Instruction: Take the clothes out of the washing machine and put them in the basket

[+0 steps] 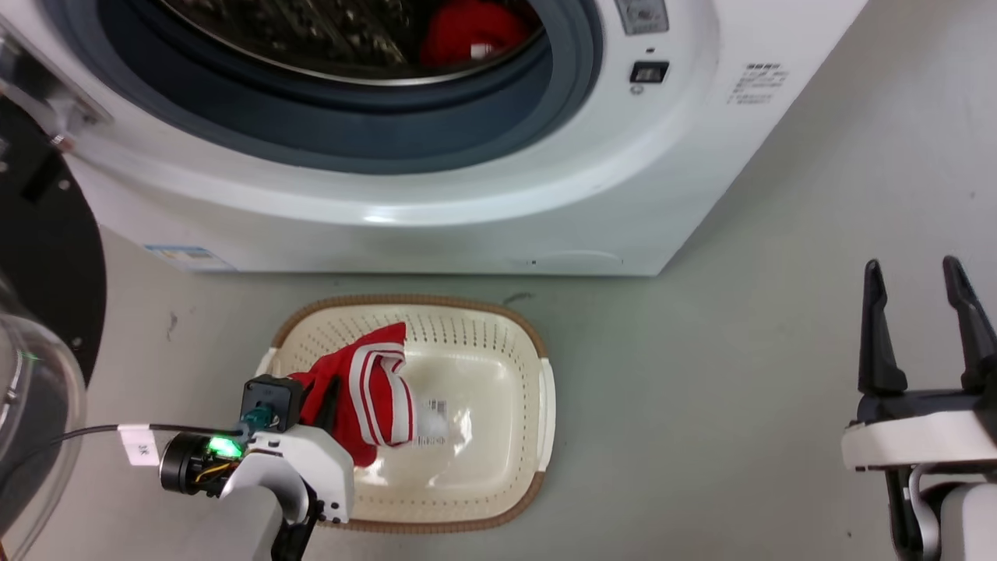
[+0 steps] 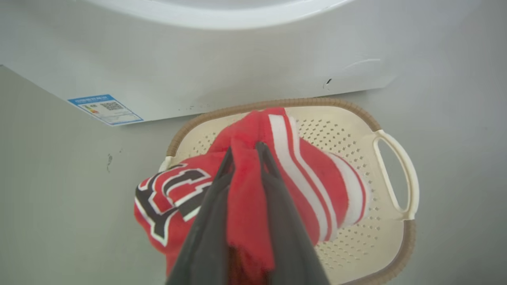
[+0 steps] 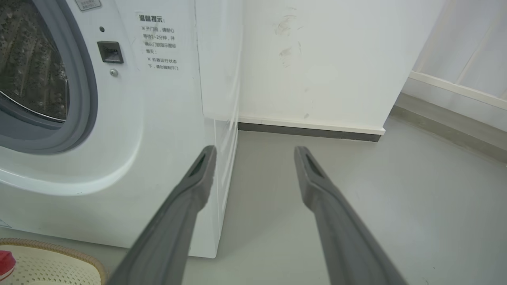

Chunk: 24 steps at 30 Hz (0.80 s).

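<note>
The white washing machine (image 1: 436, 195) stands open, with one red garment (image 1: 467, 35) with a small white label lying in its steel drum. On the floor in front sits the cream basket (image 1: 545, 405). My left gripper (image 2: 244, 149) is shut on a red garment with white stripes (image 2: 301, 174), holding it bunched over the left part of the basket (image 2: 396, 174). From the head view that garment (image 1: 374, 389) hangs from the left gripper (image 1: 333, 397) down into the basket. My right gripper (image 1: 919, 280) is open and holds nothing, off to the right above the floor; the right gripper (image 3: 255, 152) points past the machine's front corner (image 3: 150, 118).
The machine's black-framed glass door (image 1: 39, 234) is swung open at the far left, close to my left arm. A white wall with a dark skirting (image 3: 309, 130) runs to the right of the machine. Grey floor (image 1: 701, 389) lies between the basket and my right gripper.
</note>
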{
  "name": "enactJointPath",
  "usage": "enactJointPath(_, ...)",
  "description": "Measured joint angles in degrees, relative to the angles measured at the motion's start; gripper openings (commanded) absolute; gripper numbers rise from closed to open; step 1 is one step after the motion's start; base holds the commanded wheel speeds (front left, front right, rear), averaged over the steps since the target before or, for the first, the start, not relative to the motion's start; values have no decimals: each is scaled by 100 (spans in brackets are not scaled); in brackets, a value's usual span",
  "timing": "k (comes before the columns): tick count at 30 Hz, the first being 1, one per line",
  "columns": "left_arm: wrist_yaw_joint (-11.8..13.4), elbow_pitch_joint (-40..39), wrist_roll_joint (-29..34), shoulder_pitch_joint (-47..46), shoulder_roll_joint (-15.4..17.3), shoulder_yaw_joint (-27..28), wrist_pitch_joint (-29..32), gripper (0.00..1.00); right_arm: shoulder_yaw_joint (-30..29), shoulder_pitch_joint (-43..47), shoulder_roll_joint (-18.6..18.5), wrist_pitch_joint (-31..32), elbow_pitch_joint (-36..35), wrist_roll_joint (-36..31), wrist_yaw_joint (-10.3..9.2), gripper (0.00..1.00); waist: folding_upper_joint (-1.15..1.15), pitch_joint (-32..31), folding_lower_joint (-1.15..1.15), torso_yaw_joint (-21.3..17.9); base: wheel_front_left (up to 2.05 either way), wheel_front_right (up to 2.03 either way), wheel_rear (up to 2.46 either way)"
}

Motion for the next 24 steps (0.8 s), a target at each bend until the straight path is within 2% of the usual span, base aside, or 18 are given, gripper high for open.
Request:
enactJointPath(6, -132, 1042, 40, -669, -263, -14, -96, 0, -26, -246, 0, 0, -207, 12, 0, 100, 0, 682, 0, -80, 0, 0, 0)
enactJointPath(12, -157, 1915, -15, -1298, -354, 131, -138, 0, 91, -417, 1, 0, -282, 54, 0, 100, 0, 1348, 1, -207, 0, 0, 0)
enactJointPath(18, -164, 2263, -35, -1835, -465, 255, -148, 0, 99, -520, -1, 0, -439, 66, 0, 100, 0, 1841, 1, -307, 0, 0, 0)
enactJointPath(24, -103, 2235, -9, -2158, -481, 444, -151, 0, 22, -572, 0, 0, -646, 70, 0, 100, 0, 2330, 1, -383, 0, 0, 0)
